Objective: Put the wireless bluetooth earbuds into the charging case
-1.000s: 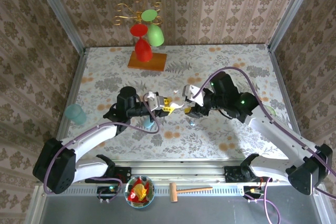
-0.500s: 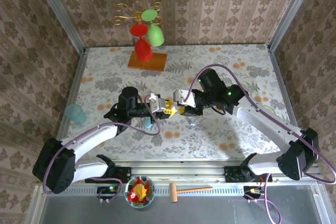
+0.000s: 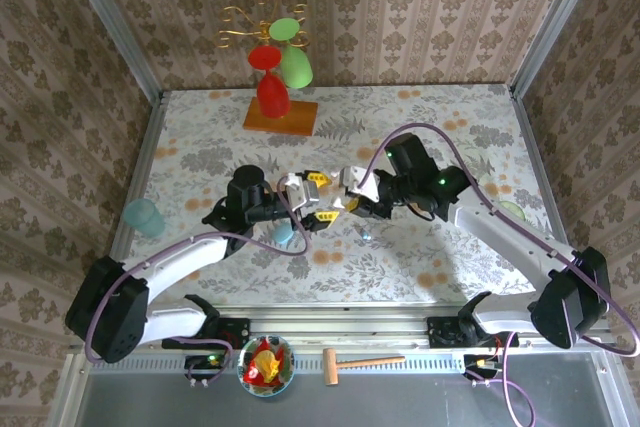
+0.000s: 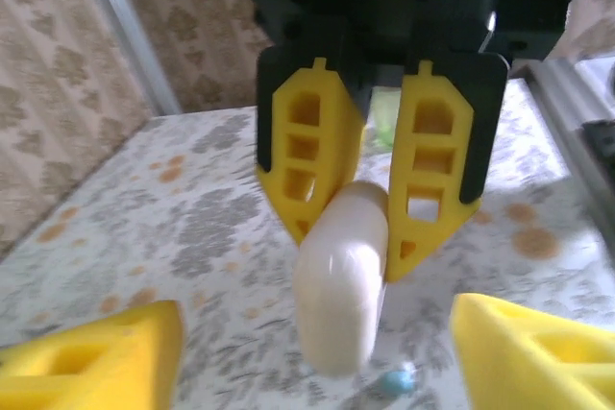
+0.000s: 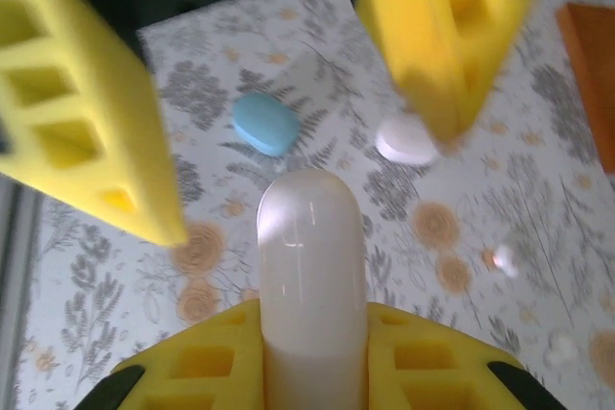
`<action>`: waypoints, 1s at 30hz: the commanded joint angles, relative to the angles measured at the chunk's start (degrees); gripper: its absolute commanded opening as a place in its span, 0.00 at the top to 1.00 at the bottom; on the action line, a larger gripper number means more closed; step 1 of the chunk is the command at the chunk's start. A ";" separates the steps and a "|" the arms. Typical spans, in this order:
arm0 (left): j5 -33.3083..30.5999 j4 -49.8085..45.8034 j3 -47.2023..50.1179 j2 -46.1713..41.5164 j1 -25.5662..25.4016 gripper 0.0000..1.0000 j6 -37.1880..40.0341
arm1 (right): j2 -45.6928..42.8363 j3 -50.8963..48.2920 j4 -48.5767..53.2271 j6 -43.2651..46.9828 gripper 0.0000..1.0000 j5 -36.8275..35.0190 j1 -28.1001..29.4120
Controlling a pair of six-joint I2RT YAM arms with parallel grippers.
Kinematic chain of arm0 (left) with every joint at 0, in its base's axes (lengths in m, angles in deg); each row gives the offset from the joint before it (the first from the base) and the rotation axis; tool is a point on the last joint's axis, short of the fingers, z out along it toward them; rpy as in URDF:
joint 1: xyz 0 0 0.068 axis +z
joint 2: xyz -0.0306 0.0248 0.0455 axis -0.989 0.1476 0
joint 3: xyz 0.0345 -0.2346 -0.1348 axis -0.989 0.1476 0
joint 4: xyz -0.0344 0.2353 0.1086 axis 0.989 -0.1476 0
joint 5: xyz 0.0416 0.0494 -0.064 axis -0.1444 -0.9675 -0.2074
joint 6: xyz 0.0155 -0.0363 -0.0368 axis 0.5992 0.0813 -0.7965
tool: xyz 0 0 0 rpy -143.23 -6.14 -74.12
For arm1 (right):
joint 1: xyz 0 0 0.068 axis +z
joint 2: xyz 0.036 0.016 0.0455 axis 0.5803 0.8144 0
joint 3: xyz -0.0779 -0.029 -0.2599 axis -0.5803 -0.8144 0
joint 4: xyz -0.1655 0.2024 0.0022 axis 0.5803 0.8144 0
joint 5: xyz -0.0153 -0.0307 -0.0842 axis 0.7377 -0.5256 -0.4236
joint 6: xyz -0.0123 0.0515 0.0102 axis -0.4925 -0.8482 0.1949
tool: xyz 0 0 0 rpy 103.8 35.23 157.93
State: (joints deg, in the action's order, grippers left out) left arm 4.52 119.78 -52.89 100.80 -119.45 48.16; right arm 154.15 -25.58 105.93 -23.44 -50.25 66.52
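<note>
Top view: I see left gripper [image 3: 322, 197] spread wide, holding nothing. Right gripper [image 3: 347, 206] clamped on white charging case [image 3: 338, 205], mid-table.
Left wrist: case stands between right's yellow fingers; pale blue earbud [image 4: 394, 381] on table below.
Right wrist: white earbuds [image 5: 504, 258] loose on table, well right of blue case [image 5: 266, 124].
</note>
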 commanded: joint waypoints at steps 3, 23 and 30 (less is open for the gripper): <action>-16.27 9.33 3.95 1.57 0.32 0.05 -1.73 | -0.84 -8.34 -22.44 -25.25 0.85 -3.20 -6.89; -28.67 7.52 5.35 7.70 -0.37 0.00 -7.68 | 40.76 18.13 -10.38 -65.59 0.75 -3.91 -21.69; -36.23 1.71 3.83 7.52 -0.17 0.00 -12.08 | 45.50 19.55 -10.35 -64.71 0.65 -5.21 -25.18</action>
State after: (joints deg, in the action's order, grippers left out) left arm -27.07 124.79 -47.87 108.38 -119.42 39.60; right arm 199.29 -7.49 93.63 -87.66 -55.60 42.69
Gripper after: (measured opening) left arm 0.999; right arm 0.330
